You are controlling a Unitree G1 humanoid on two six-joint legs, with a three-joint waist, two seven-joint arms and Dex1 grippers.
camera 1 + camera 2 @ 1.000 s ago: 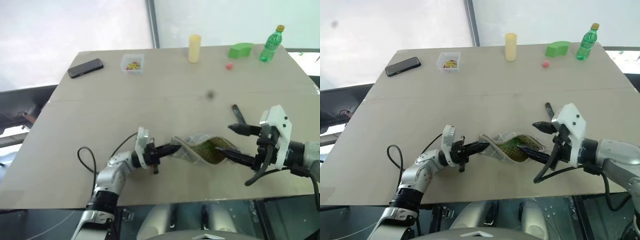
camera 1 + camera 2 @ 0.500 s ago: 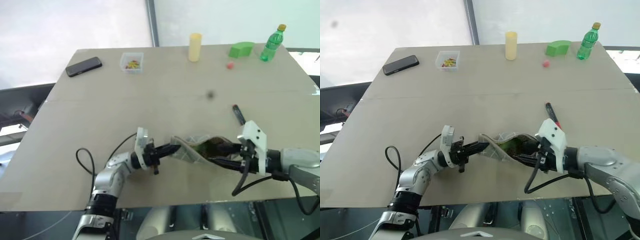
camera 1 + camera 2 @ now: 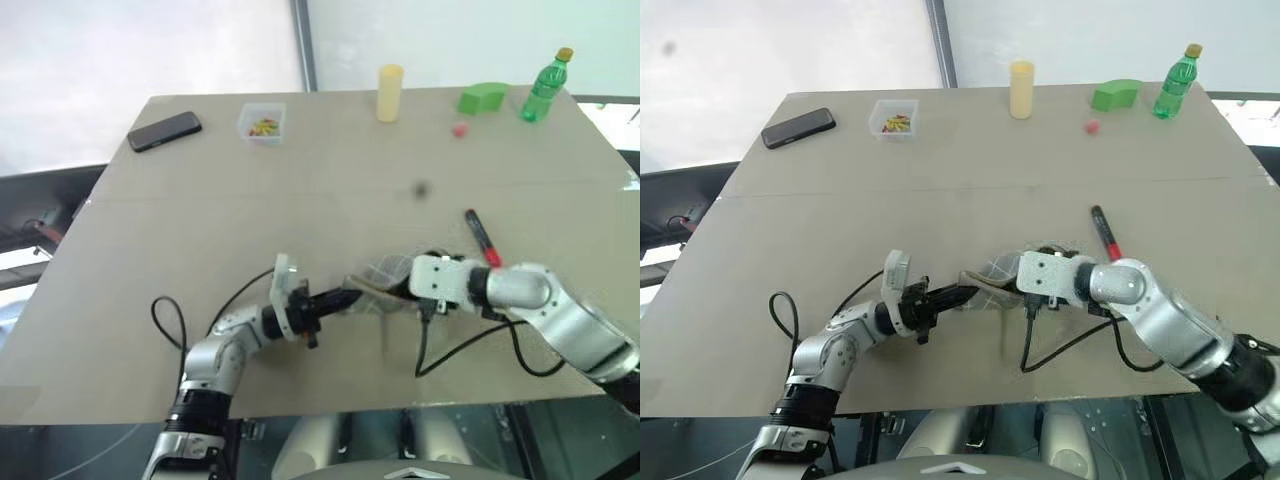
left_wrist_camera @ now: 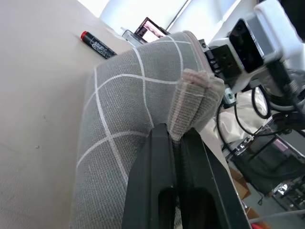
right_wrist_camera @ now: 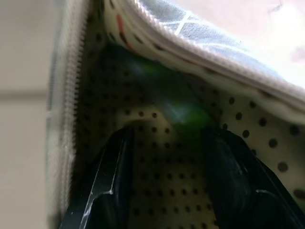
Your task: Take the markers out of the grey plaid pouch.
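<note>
The left hand (image 4: 175, 138) is pinched tight on the fabric tab at one end of the grey plaid pouch (image 4: 124, 109), holding that end off the worktop (image 3: 300, 200). The right hand (image 5: 167, 143) is pushed inside the pouch's open mouth, its two fingers (image 5: 112, 176) partly spread against the tan dotted lining; a blurred green shape (image 5: 176, 107) lies just past them, and I cannot tell whether they touch it. One red marker (image 3: 481, 236) lies on the worktop just beyond the pouch. Along the far edge: one black phone (image 3: 164, 131), one clear box (image 3: 264, 125) holding coloured bits, one yellow cylinder (image 3: 389, 94), one green block (image 3: 481, 98), one small red ball (image 3: 459, 130), one green bottle (image 3: 546, 87).
</note>
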